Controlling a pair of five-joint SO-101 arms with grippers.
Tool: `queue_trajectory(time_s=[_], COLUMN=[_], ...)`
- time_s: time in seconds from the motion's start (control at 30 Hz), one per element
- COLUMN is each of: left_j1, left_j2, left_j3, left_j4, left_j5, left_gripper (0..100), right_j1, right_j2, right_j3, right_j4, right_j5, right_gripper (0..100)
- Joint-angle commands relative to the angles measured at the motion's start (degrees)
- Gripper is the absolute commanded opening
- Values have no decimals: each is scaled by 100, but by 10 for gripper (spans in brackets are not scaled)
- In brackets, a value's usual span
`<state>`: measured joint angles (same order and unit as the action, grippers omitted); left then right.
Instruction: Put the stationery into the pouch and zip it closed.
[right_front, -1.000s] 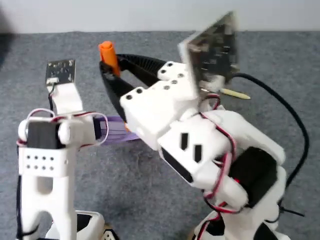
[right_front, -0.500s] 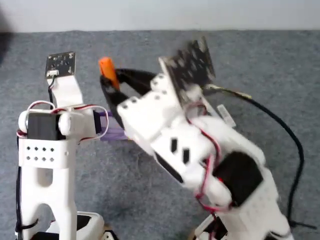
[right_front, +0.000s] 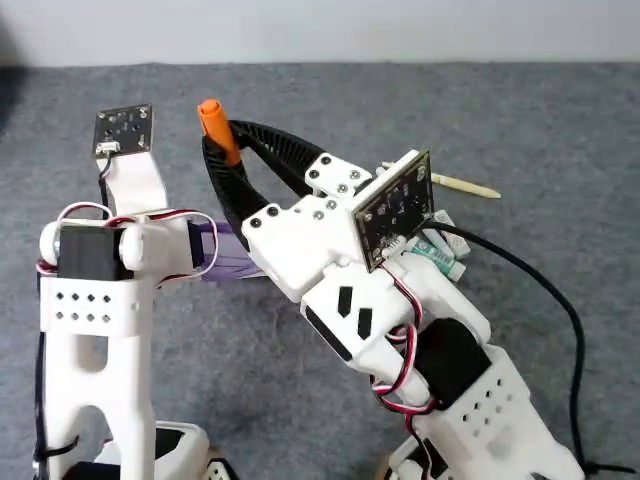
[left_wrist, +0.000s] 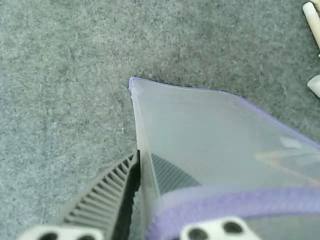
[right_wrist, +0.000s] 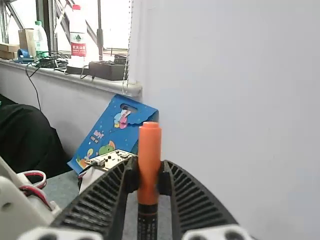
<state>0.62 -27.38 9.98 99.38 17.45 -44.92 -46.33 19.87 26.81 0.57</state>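
Orange marker sits pinched in the raised right hand, while the left hand pinches the pouch.

High overhead, close wrist cameras; common pouch

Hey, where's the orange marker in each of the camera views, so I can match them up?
High view: the orange marker is upper left of centre, between the black fingers of the right gripper.
Right wrist view: at centre, standing up between the same fingers.
Left wrist view: this one looks at the pouch instead.
Shared landmark: the pouch's purple edge, in the high view between the two arms.
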Motion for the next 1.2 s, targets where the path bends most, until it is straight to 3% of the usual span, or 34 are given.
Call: queue_trajectory(time_s=[0.0,0.27,0.47,0.77,1.03,1.17], left_j1=[44,44,44,44,44,44], left_j2=[88,88,88,88,53,70], left_j3=[-145,-145,-145,-145,-145,-145], left_j4=[88,62,62,79,88,79], left_j5=[70,70,70,70,70,70], left_gripper=[12,12,12,12,12,12], right_j1=[57,57,22,-66,-75,-84], right_j2=[4,13,31,321,-251,-620], right_j3=[-26,360,818,993,1055,1055], right_j4=[-163,-198,-1103,-1147,101,804], right_j5=[70,35,70,70,70,70], right_gripper=[8,8,8,8,17,127])
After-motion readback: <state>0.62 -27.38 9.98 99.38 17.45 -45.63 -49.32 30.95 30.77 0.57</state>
